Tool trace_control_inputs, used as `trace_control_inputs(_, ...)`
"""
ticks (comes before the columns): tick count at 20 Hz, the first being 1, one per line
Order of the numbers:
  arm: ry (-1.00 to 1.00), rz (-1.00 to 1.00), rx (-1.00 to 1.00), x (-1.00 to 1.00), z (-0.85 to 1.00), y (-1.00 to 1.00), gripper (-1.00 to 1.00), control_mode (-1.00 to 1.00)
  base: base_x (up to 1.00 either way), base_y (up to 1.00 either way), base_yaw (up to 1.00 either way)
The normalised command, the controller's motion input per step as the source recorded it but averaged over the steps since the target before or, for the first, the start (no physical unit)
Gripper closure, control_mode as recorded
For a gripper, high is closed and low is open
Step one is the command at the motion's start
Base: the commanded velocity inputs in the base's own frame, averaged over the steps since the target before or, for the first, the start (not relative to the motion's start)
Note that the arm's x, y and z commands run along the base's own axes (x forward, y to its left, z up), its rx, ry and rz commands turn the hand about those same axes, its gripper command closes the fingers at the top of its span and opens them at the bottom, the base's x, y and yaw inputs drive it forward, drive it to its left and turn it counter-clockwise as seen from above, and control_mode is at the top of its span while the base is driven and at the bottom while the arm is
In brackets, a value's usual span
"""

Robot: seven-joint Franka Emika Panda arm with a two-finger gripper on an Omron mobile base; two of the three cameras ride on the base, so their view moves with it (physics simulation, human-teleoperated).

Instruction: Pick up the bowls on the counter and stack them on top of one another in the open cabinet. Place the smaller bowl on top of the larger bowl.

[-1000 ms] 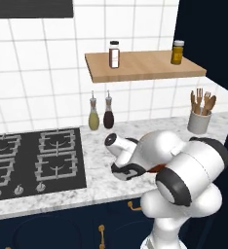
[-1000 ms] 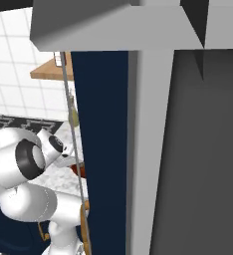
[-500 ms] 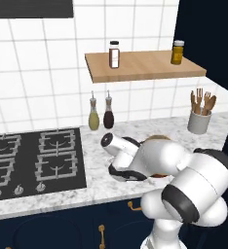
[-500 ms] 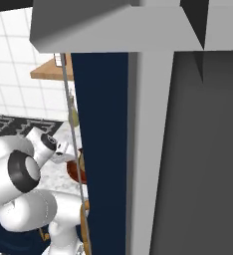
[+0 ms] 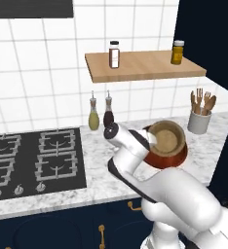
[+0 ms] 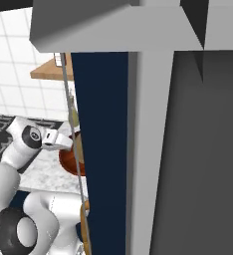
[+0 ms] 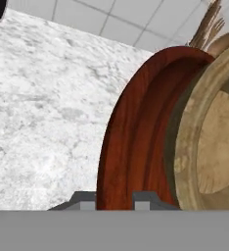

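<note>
I have my hand (image 7: 115,200) low at the near rim of the larger bowl (image 5: 170,155), with a finger on either side of that rim in the hand view; the fingers are gripping the wood. The smaller bowl (image 5: 165,138) already sits inside the reddish one, and both are tipped up from the counter (image 5: 99,168) in my grip at about 3 o'clock from the hob (image 5: 33,158), with the utensil pot (image 5: 199,121) near them at 1 o'clock.

To do this step well, I judge I should clamp firmly on the rim before lifting further, since a wide shallow bowl held at one edge will want to tip. Keeping the wrist level matters, or the loose tan bowl may slide out. I should rise straight up first, clear of the utensil pot, then swing towards the cabinet door (image 6: 101,149) on my right.

Compared with a second ago, my arm has stretched forward and lower, so the elbow no longer covers the bowls in the left base view and both now show plainly. In the right base view the red bowl's edge (image 6: 67,162) has come into sight beside my wrist.
</note>
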Motion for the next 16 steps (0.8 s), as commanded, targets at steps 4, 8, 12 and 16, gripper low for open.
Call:
trace_control_inputs(4, -0.16, 0.01, 0.0, -0.16, 1.0, 0.0, 1.0, -1.0, 0.0, 0.0, 0.0)
trace_control_inputs(8, -0.04, 0.03, 0.0, 0.01, 1.0, 0.0, 1.0, -1.0, 0.0, 0.0, 0.0)
trace_control_inputs(12, -0.04, 0.04, 0.0, 0.25, 1.0, -0.01, 1.0, -1.0, 0.0, 0.0, 0.0)
trace_control_inputs(16, -0.03, 0.04, 0.0, 0.15, 1.0, 0.0, 1.0, -1.0, 0.0, 0.0, 0.0)
